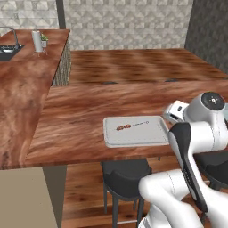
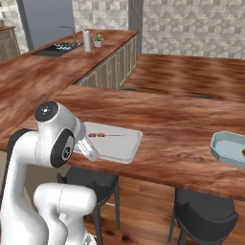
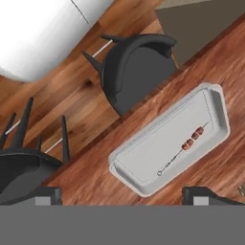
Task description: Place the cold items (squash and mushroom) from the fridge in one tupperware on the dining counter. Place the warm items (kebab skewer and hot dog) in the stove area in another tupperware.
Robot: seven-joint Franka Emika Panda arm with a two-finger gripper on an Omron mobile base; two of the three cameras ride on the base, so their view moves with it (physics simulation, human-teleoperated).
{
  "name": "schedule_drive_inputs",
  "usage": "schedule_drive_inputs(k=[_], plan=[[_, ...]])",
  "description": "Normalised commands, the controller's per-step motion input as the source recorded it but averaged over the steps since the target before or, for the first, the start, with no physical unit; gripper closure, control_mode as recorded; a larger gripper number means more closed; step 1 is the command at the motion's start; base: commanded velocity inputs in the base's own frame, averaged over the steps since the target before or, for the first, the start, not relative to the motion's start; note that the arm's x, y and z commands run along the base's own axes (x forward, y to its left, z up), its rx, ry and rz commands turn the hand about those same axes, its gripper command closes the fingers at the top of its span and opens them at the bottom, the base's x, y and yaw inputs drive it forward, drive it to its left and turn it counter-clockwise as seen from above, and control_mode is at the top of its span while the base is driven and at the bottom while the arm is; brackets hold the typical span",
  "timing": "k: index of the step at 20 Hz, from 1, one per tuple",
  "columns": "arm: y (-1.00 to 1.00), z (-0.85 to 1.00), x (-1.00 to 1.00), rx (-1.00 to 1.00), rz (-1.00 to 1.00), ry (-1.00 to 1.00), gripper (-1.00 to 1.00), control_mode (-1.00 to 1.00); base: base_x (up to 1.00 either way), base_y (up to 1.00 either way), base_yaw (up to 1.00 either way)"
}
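One kebab skewer already lies in the grey tray on the table, toward the tray's far side from the stools. The gripper hangs above the tray's near edge, its fingers spread wide with nothing between them. Right of the tray, well apart along the same table, stands a blue-grey container with something small at its edge that I cannot make out. Risks from here, as I judge them: lowering toward the tray could nudge it off the table's edge onto the black stool below, since the tray sits near that edge. Dropping warm food into the wrong container would mix cold and warm.
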Motion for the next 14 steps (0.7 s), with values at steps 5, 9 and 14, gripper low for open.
schedule_drive_inputs(k=[5,9,14], plan=[[0.00,-0.23,0.00,-0.04,0.06,0.03,-1.00,1.00,0.00,0.00,0.10],[0.00,0.00,0.00,0.00,0.00,0.00,-1.00,1.00,-0.07,0.00,0.40],[0.00,0.00,0.00,0.00,0.00,0.00,-1.00,1.00,-0.63,0.00,0.27]])
